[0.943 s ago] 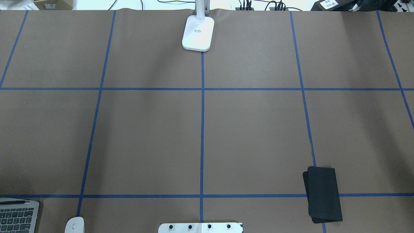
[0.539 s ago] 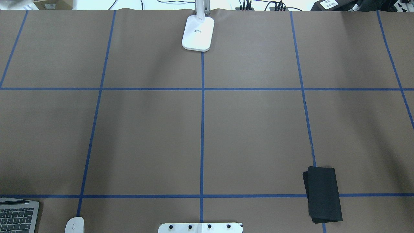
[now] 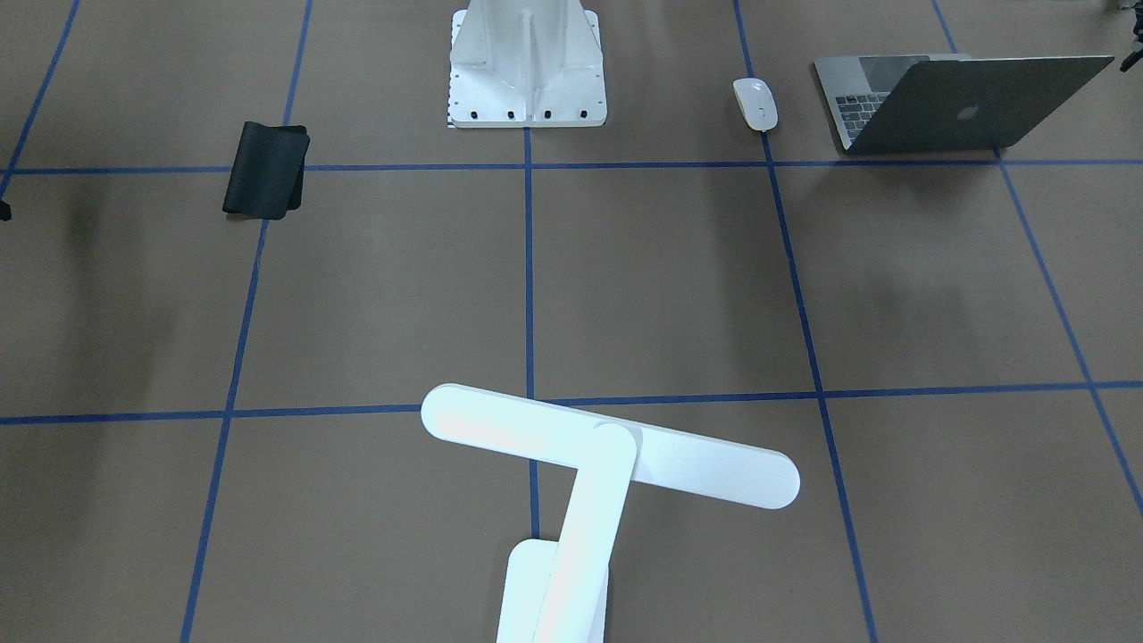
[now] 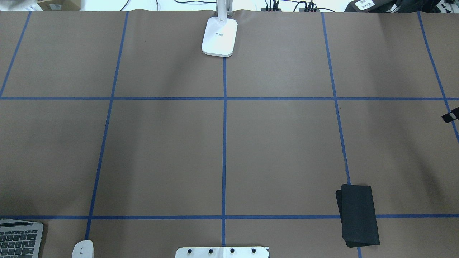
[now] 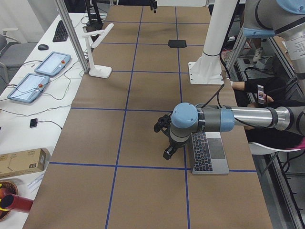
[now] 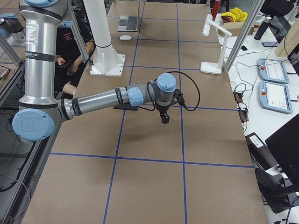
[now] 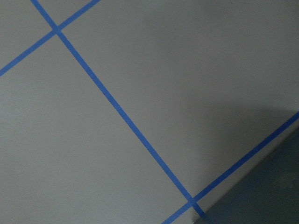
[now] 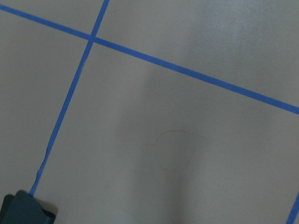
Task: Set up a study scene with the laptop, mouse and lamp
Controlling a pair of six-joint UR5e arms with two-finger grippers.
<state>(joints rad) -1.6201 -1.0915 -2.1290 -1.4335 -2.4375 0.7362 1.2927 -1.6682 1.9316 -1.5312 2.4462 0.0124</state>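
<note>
The left arm's fingers [image 5: 167, 152] hang by the open thin grey metal laptop [image 4: 18, 238], with the small white oval mouse [image 4: 83, 249] near it. The big white lamp [image 4: 219, 37] stands at the brown table's [image 4: 161, 150] far edge, in the middle. The right arm's fingers [image 6: 164, 116] hang over the table. Both hands are wide open.

The bench [image 4: 161, 143] is matte brown, crossed by a grid of blue tape lines [image 4: 224, 143]. The lamp [image 3: 714, 464], the glossy mouse [image 3: 755, 103] and the pedestal [image 3: 527, 62] are plain white. The laptop [image 3: 964, 112] is grey-silver with black keys, and the pad [image 3: 265, 170] is black.
</note>
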